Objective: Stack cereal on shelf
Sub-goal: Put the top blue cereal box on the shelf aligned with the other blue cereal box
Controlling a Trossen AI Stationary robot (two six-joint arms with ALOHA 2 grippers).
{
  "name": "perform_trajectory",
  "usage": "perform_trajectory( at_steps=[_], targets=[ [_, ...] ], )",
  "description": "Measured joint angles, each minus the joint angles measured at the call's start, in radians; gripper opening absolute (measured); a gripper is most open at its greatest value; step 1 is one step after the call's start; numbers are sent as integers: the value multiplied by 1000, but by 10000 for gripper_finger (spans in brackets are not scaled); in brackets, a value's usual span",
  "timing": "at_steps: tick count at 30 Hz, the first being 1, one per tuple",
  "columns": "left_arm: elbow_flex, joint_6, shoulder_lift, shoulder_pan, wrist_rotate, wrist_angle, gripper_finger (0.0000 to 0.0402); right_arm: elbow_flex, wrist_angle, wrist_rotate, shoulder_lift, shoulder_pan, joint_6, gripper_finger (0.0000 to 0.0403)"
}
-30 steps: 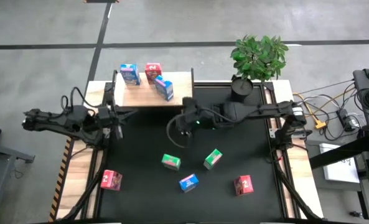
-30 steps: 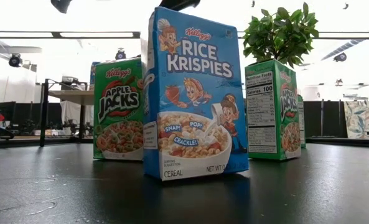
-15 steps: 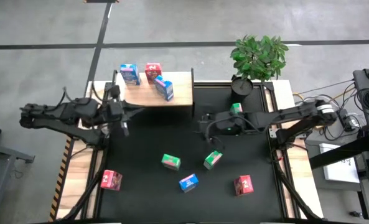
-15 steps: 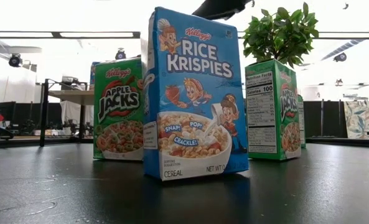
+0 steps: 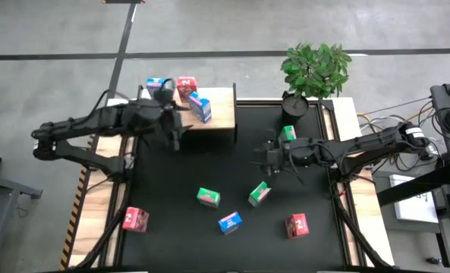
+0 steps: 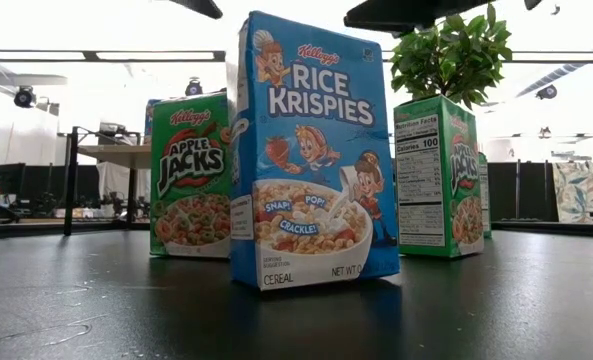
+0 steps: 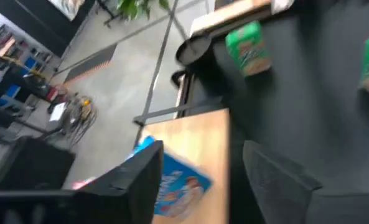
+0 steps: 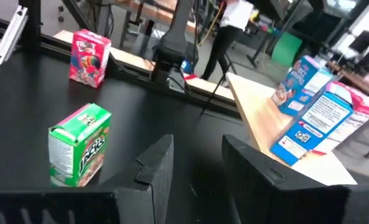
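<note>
The pale wooden shelf [image 5: 217, 121] stands at the table's far left. It carries an upright blue cereal box [image 5: 156, 88], a red one [image 5: 186, 86] and a blue one standing at an angle. My left gripper [image 5: 177, 121] hovers open over the shelf's near edge, pointing at the angled blue box [image 7: 178, 180]. My right gripper [image 5: 262, 156] is open above the mat's middle, pointing left, with nothing between its fingers [image 8: 156, 165]. A green box [image 5: 287, 134] stands beside the right arm. Two green boxes [image 5: 208, 197] [image 5: 259, 193], a blue box [image 5: 230, 222] and two red boxes [image 5: 136, 219] [image 5: 297, 224] stand on the mat.
A potted plant [image 5: 316, 70] stands at the far right corner of the black mat [image 5: 171, 182]. In the low view the blue box [image 6: 311, 150] and two green boxes [image 6: 191, 175] [image 6: 446, 175] stand close in front. Cables lie beyond the table's right edge.
My left gripper has swung up from the table's left edge toward the shelf and now points at the boxes on it. My right gripper has drawn back from the shelf's front toward the table's right edge and sunk lower. No box has moved.
</note>
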Motion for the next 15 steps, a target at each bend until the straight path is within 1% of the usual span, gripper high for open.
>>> perform_trajectory(
  at_steps=[3, 6, 10, 15],
  targets=[
    [55, 91, 59, 55, 77, -48, 243, -57, 82, -44, -13, -1, -26, 125],
    [104, 153, 107, 112, 171, -77, 257, -123, 225, -77, -14, 0, -59, 126],
    [167, 204, 162, 197, 227, -122, 256, -190, 373, -77, -14, -1, -104, 123],
    [239, 256, 242, 287, 311, -196, 246, -214, 409, -78, -36, 0, -128, 121]
  ],
)
